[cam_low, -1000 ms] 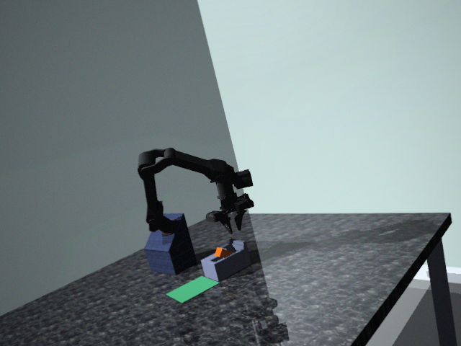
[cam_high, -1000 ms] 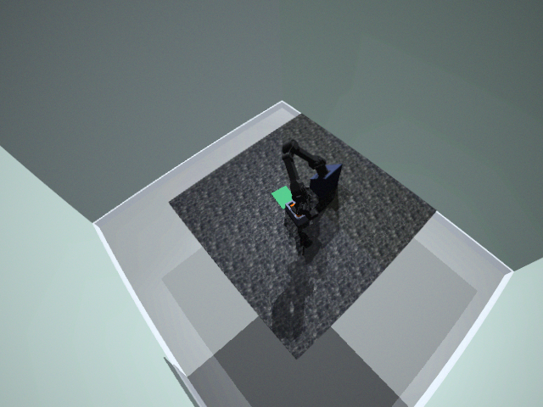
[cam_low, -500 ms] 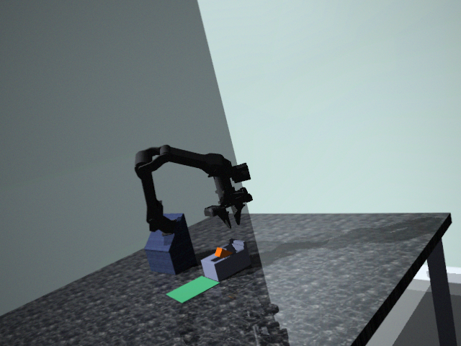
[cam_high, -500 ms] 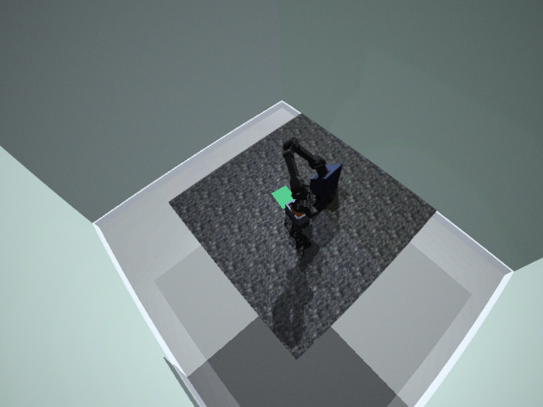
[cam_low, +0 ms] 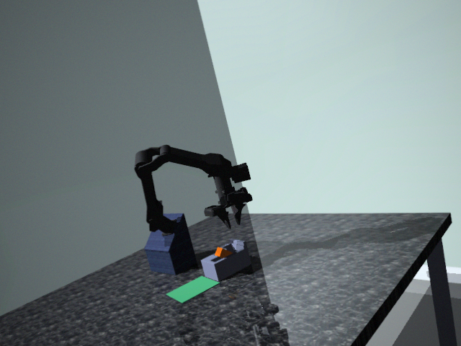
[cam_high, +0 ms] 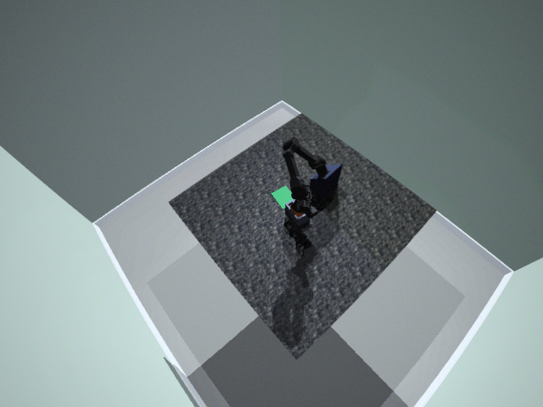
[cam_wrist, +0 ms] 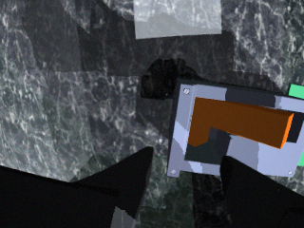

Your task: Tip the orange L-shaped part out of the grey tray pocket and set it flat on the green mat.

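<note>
Orange part (cam_low: 223,251), grey tray (cam_low: 227,267), green mat (cam_low: 192,289), black speckled table (cam_low: 335,260)
</note>
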`<control>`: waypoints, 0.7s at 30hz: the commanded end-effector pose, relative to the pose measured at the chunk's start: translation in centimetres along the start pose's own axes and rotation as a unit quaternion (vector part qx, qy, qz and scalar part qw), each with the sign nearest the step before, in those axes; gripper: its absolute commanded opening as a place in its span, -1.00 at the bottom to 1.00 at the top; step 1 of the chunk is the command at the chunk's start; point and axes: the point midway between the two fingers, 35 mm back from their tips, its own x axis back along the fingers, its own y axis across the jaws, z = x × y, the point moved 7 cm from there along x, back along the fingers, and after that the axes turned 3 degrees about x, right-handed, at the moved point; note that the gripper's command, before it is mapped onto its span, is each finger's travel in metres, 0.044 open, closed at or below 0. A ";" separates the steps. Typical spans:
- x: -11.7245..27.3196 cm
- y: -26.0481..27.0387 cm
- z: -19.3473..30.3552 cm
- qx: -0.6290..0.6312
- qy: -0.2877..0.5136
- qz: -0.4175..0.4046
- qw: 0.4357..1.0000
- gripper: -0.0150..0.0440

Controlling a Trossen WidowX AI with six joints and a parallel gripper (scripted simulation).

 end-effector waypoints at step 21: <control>0.1 -7.9 -0.5 0.702 0.008 -0.003 0.712 0.46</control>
